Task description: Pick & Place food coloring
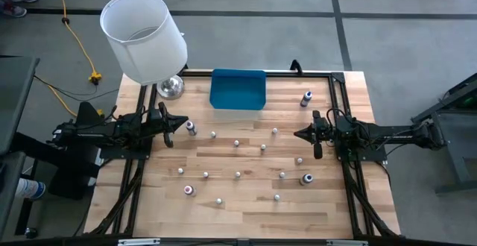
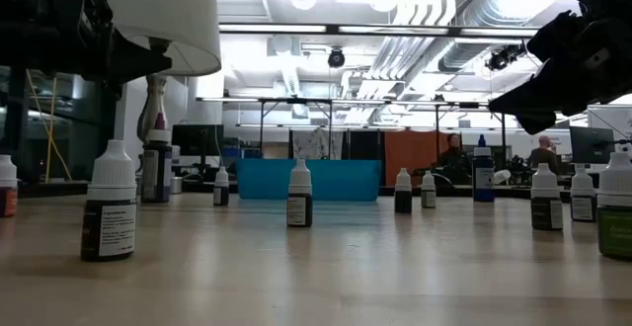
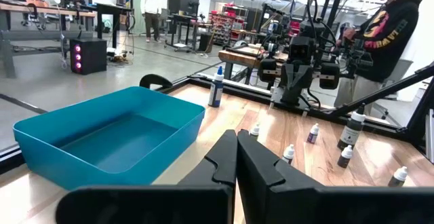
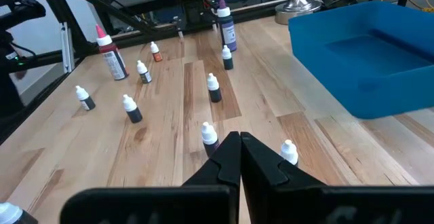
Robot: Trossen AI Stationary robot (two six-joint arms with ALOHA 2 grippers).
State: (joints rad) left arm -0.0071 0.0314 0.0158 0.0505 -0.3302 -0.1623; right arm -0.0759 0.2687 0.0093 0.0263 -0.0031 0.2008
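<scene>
Nothing of the task looks done yet. The blue bin [image 1: 238, 89] at the far middle of the table [image 1: 335, 201] holds no bottles as far as the high and left wrist views show, so every bottle is judged to be still waiting.

At the left edge, the left gripper [image 1: 173, 125] hangs above the wood with its fingers pressed together and nothing between them. Just beside it stands a purple-bodied bottle [image 1: 191, 128], the nearest candidate for that arm. Behind it, at the far left corner, are the white lampshade [image 1: 144, 36] and the shiny lamp base [image 1: 171, 87], which are no part of the job.

Across the middle, the small white-capped bottles [image 1: 237, 174] are scattered well apart from one another, in loose rows between the bin and the near edge. A reddish one [image 1: 189, 190] sits toward the near left. In the low view they all stand upright: long axis vertical, caps pointing straight up, labels facing various ways.

To the right, a taller dark bottle [image 1: 306, 98] stands near the far right corner, and another dark one [image 1: 306, 179] stands nearer the front. The right gripper [image 1: 307, 134] hovers at the right edge between them, fingers closed on nothing.

What is left, by my reading, is the whole lot: each bottle gripped around its body and carried into the bin.
</scene>
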